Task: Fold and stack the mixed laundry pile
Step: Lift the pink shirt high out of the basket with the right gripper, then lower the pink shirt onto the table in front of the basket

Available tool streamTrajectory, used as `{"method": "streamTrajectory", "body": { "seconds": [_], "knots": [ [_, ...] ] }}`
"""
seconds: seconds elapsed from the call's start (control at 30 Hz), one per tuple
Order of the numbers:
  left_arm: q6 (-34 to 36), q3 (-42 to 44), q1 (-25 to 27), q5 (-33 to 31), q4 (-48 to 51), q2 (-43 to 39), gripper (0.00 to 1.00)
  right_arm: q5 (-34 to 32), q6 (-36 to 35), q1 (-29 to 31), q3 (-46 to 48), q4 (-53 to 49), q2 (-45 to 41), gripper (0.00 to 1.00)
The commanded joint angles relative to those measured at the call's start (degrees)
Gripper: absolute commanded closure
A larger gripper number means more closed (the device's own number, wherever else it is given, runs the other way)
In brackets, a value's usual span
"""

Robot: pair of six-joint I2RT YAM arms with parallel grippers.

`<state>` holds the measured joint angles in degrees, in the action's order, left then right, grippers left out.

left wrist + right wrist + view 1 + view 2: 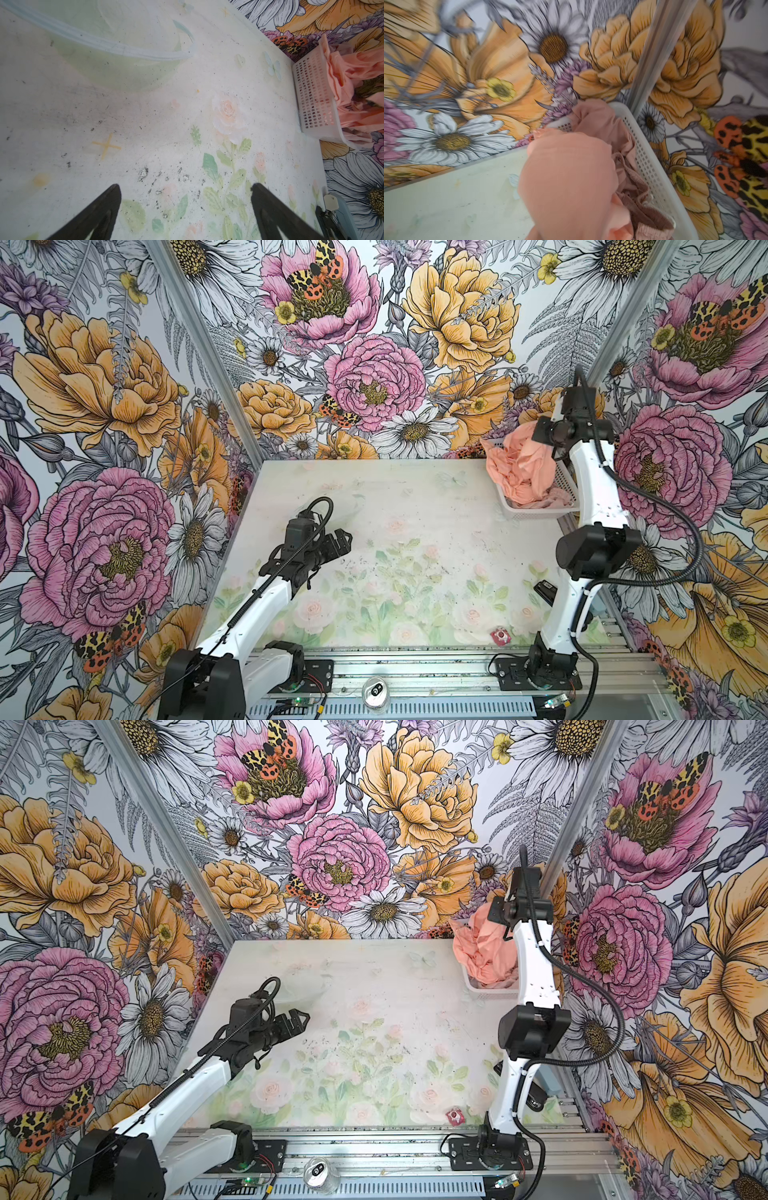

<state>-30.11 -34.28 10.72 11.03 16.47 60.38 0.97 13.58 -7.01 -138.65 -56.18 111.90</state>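
The mixed laundry pile sits in a white perforated basket [523,512] at the table's back right corner. The peach-orange T-shirt [519,464] bulges up out of the basket and reaches my right gripper [544,439], which is shut on it. In the right wrist view the T-shirt [566,176] covers the jaws completely. Beneath it in the basket lies the dusty-pink garment [643,218] with its gathered edge. My left gripper [347,537] hovers open over the bare left-middle of the table, its fingers [112,199] wide apart with nothing between them.
A small red packet [500,635] and a black object [544,591] lie near the right arm's base. A drink can [376,695] stands on the front rail. Floral walls close in three sides.
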Motion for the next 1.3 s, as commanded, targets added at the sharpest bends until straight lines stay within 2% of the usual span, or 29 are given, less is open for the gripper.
{"method": "streamTrajectory", "body": {
  "seconds": [0.0, 0.17, 0.37, 0.6, 0.8, 0.9, 1.0, 1.13, 1.27],
  "knots": [
    [-0.04, -1.22, 0.28, -1.7, -1.31, -1.86, 0.01, 3.0, -1.36, 2.22, -2.37, 5.01, -7.3, 1.0],
    [0.0, -1.3, -0.02, -2.12, -1.09, -2.88, 0.01, 9.0, -1.78, 5.83, -5.66, 9.03, -13.34, 1.0],
    [-0.1, -1.49, -0.44, -2.45, -1.02, -3.38, 0.01, 20.48, 3.44, 9.34, -9.62, 15.75, -16.78, 1.0],
    [-0.44, -1.66, -1.2, -3.96, 0.52, -5.55, 0.01, 29.26, 9.54, 18.16, -11.25, 19.7, -16.95, 1.0],
    [-0.42, -2.52, -2.02, -7.19, 4.32, -9.35, 0.01, 36.49, 14.72, 28.75, -9.39, 19.69, -14.94, 1.0],
    [-0.43, -3.2, -2.46, -9.49, 6.47, -11.58, 0.01, 37.89, 14.93, 33.25, -5.79, 19.71, -16.05, 1.0],
    [-0.45, -3.67, -3.06, -10.98, 8.04, -13.3, 0.01, 36.69, 15.51, 33.96, -0.02, 19.72, -18.51, 1.0],
    [-0.12, -4.17, -3.95, -12.03, 8.97, -14.06, 0.01, 32.01, 15.64, 30.87, 10.63, 19.79, -21.65, 1.0],
    [-0.04, -4.28, -4.39, -12.78, 8.94, -13.5, 0.01, 30.48, 19.6, 25.46, 17.71, 20.03, -18.57, 1.0]
  ]
}}
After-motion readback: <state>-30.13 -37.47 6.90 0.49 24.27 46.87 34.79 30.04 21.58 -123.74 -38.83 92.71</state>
